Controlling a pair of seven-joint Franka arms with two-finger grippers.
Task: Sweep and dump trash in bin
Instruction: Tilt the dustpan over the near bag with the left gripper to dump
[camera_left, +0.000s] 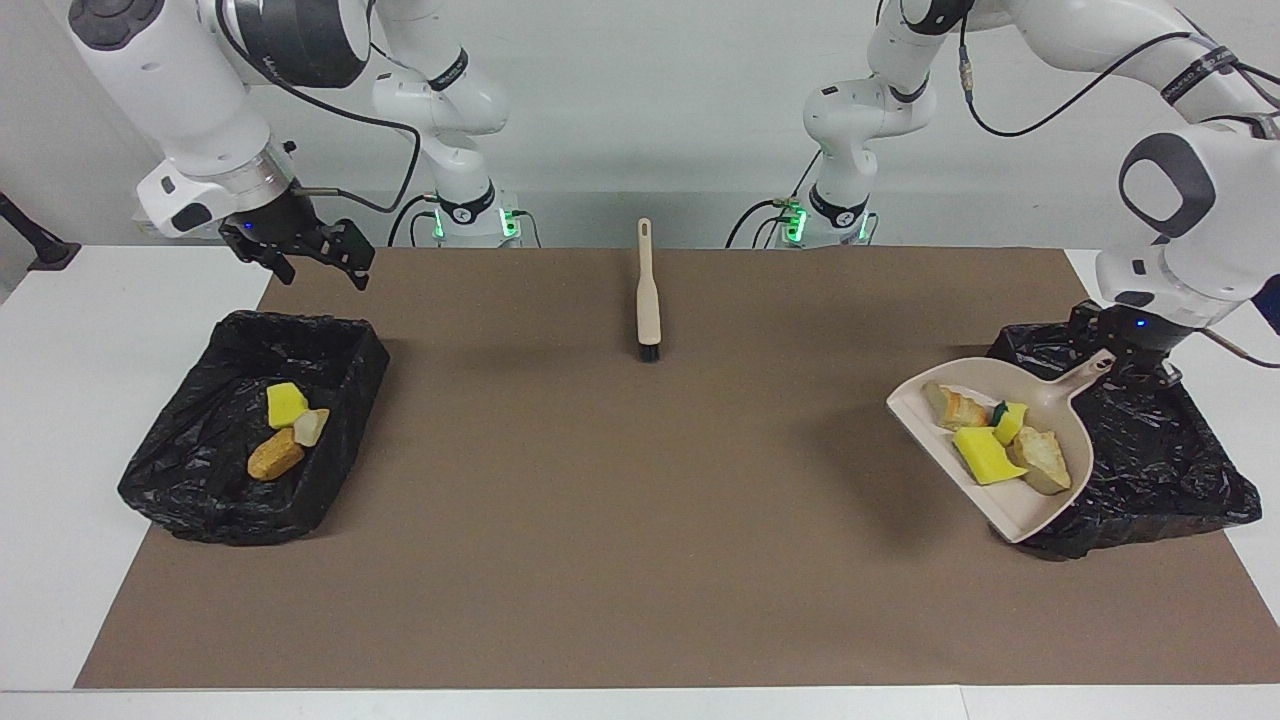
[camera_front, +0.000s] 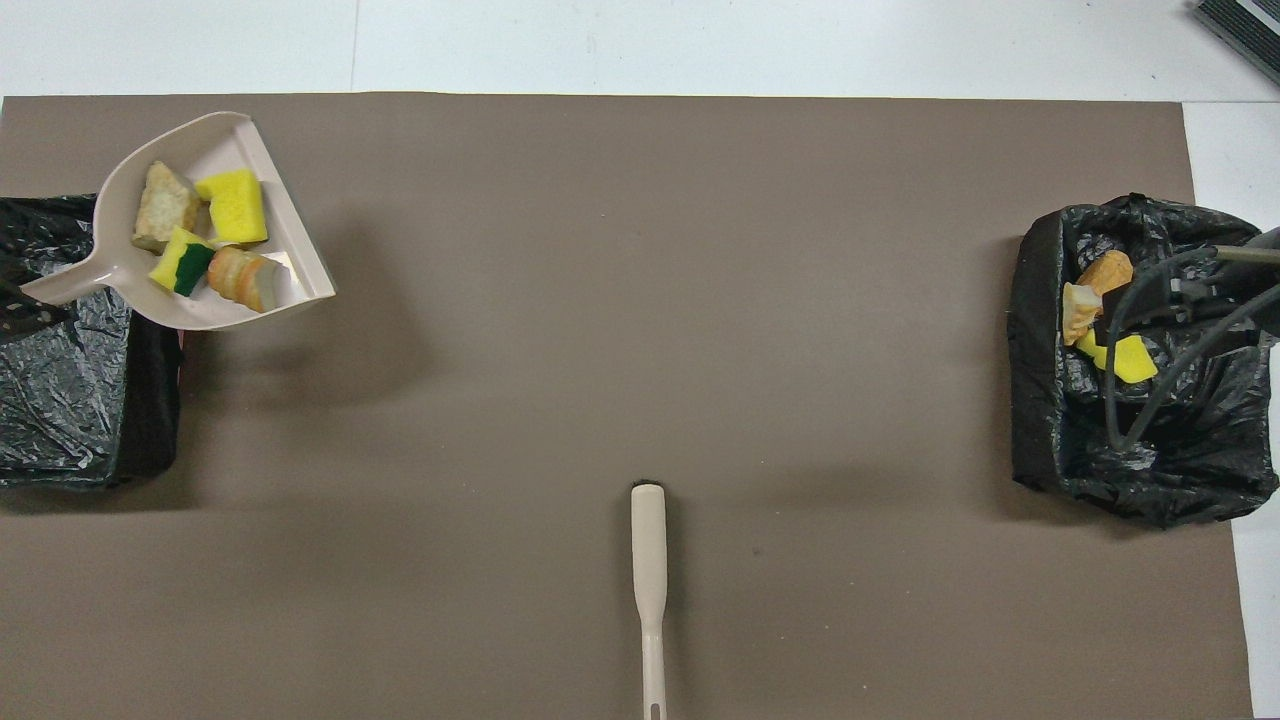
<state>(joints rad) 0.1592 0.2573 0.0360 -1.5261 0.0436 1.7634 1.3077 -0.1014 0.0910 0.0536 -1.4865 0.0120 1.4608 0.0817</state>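
Observation:
My left gripper (camera_left: 1125, 365) is shut on the handle of the beige dustpan (camera_left: 1010, 495), also in the overhead view (camera_front: 262, 140). It holds the pan raised and tilted over the edge of the black-lined bin (camera_left: 1160, 460) at the left arm's end. Several trash pieces lie in the pan: a yellow sponge (camera_left: 985, 455), a yellow-green sponge (camera_left: 1010, 420), a bread-like lump (camera_left: 960, 405) and a pale lump (camera_left: 1040, 462). My right gripper (camera_left: 320, 262) is open and empty, up over the other bin (camera_left: 190, 480). That bin holds three trash pieces (camera_left: 287, 403).
The beige brush (camera_left: 647, 295) lies on the brown mat (camera_left: 640, 520) between the arms, near the robots, with its black bristles pointing away from them. It also shows in the overhead view (camera_front: 648, 560). Cables of the right arm hang over the bin (camera_front: 1150, 330).

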